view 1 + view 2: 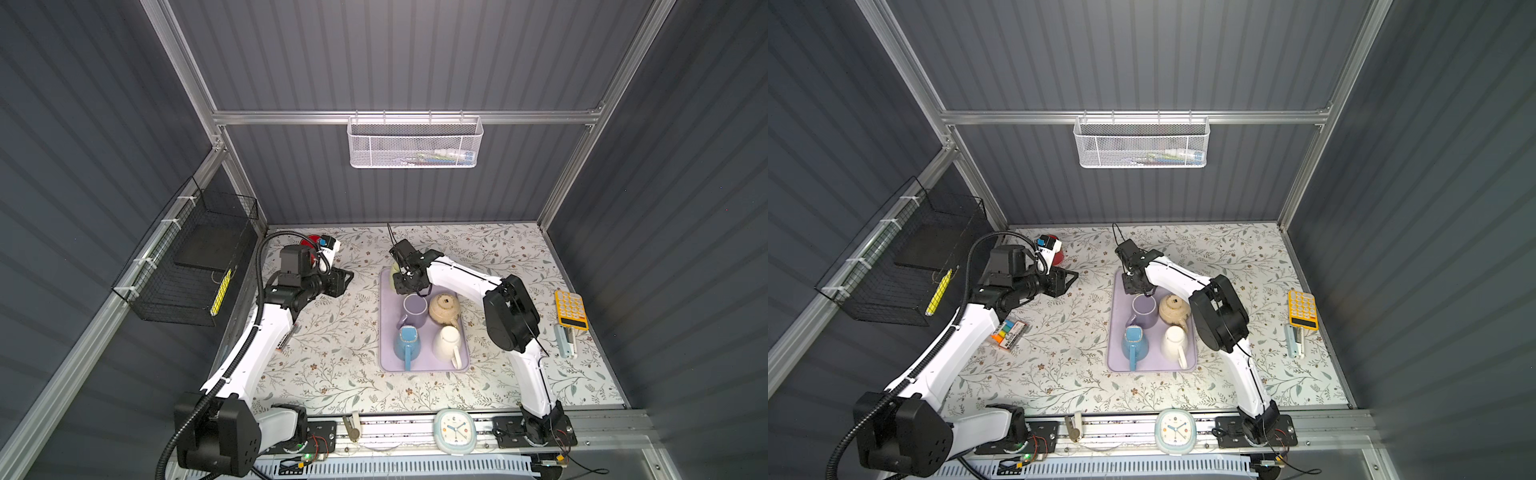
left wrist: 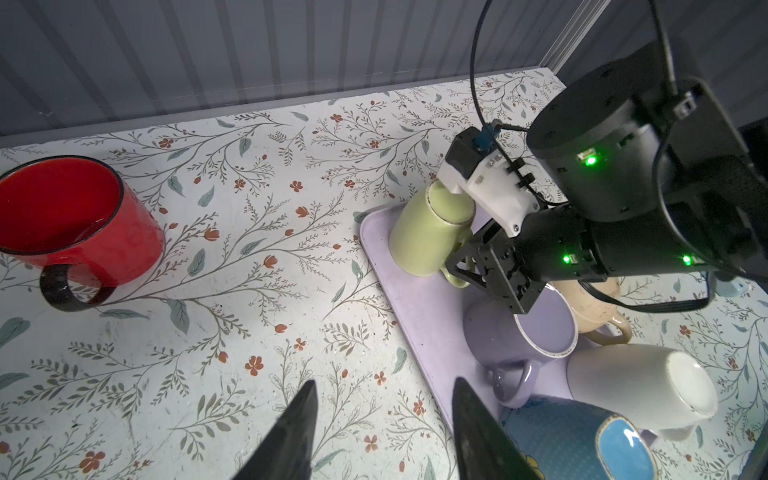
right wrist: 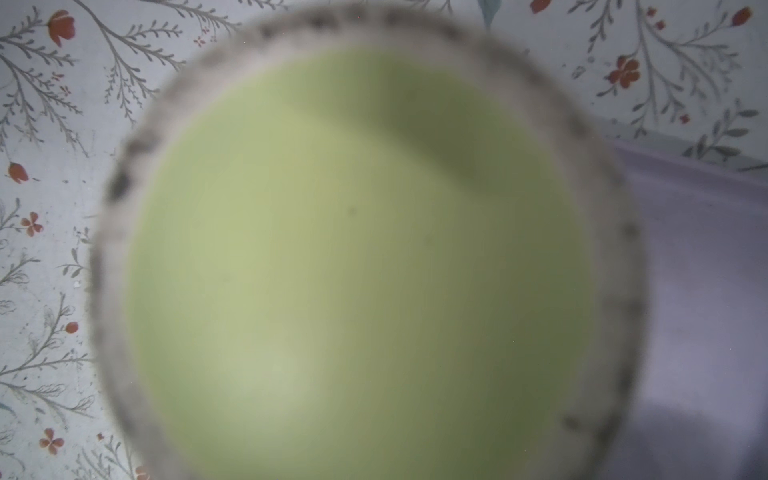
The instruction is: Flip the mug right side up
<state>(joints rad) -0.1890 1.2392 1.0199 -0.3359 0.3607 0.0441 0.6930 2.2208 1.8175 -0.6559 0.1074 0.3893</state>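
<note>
Left wrist: mug (image 2: 428,232) beside R claw (image 2: 462,270)

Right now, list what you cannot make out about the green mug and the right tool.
Left wrist view: right tool is at the green mug handle; its body hides whether the jaws grip it.
Right wrist view: the mug's base fills the frame, blurred; jaws unseen.
Both top views: the right arm's wrist covers nearly all the mug.

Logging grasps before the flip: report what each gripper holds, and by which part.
Left gripper: nothing, fingers apart above the table. Right gripper: its fingers sit at the handle of the upside-down green mug; a firm clamp cannot be told.
</note>
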